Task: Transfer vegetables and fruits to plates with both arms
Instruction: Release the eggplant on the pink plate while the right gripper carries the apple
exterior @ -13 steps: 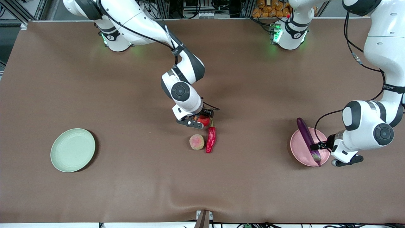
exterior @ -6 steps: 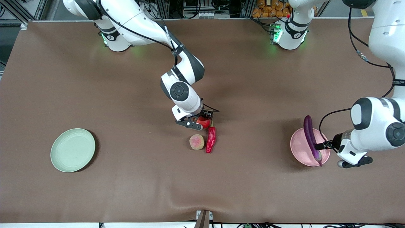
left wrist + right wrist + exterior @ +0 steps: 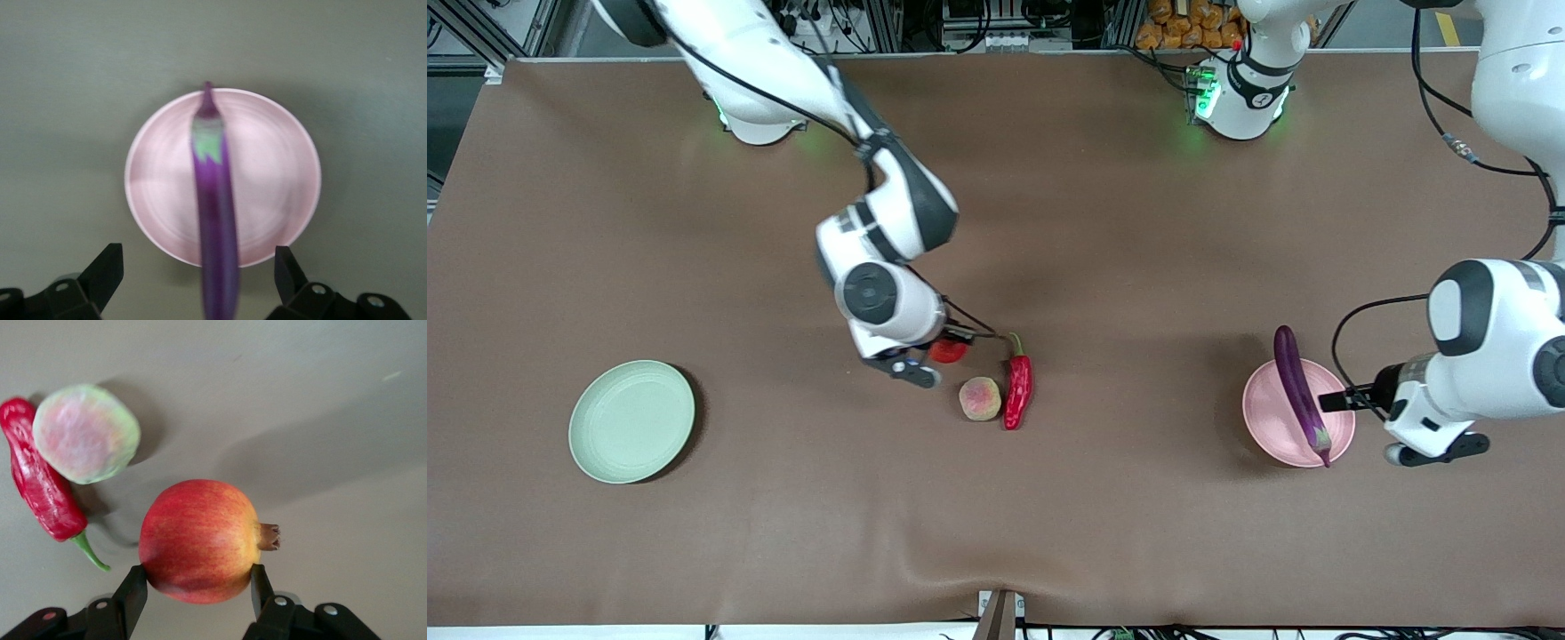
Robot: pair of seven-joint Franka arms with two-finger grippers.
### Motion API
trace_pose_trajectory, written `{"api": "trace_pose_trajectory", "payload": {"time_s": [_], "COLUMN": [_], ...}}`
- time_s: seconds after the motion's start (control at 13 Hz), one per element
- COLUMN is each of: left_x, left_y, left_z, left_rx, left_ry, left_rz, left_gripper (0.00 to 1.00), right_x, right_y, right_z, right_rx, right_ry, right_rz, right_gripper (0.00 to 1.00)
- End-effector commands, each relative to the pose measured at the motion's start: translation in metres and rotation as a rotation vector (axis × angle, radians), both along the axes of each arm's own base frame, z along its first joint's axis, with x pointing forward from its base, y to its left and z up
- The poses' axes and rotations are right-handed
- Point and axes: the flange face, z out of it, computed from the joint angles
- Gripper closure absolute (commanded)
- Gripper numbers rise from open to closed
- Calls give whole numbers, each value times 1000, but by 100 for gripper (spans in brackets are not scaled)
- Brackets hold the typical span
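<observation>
plates, two, on brown surface. pale pink plate toward the left arm's end: holds the purple eggplant, laid across it, stem end with green cap at the rim nearer the front camera, other end overhanging the rim toward the robots' bases. pale green plate toward the right arm's end: nothing in it.

loose items, mid-surface: peach-like fruit, touching or just beside red chili pepper, green stem pointing toward the bases.

left gripper: beside the pink plate, up over the surface, jaws released and spread wide, nothing between them; eggplant lies below them in the left wrist view, its blunt end cut off at the picture's edge.

right gripper: over the surface near the peach-like fruit, jaws clenched on the red apple-like fruit, brown nub sticking out sideways. from the front this fruit is mostly hidden under the wrist, only a red sliver showing.
</observation>
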Motion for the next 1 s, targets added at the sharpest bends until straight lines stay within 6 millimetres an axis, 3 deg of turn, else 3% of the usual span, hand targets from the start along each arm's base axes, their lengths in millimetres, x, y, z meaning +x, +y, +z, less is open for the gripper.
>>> {"api": "trace_pose_trajectory", "payload": {"time_s": [0.0,0.08,0.23,0.54,0.77,0.93], "left_x": [-3,-4,-17,-29,-25,-33], "left_y": [-40,-48,-86,-162,-180,-228], "left_z": [4,2,-5,-11,-34,-44], "left_rx": [-31,-52,-52,-27,-61,-87], "left_ry": [16,25,70,81,55,25], "left_rz": [-20,-8,33,38,31,12], "left_gripper": [0,0,0,0,0,0], "right_x": [20,32,49,64,67,66], "right_y": [-86,-127,-207,-331,-441,-492], "right_z": [47,53,55,62,49,18], "right_rx": [41,54,35,-25,40,24], "right_ry": [59,80,106,96,69,55], "right_rz": [83,94,146,304,394,456], "right_gripper": [100,100,100,100,100,100]}}
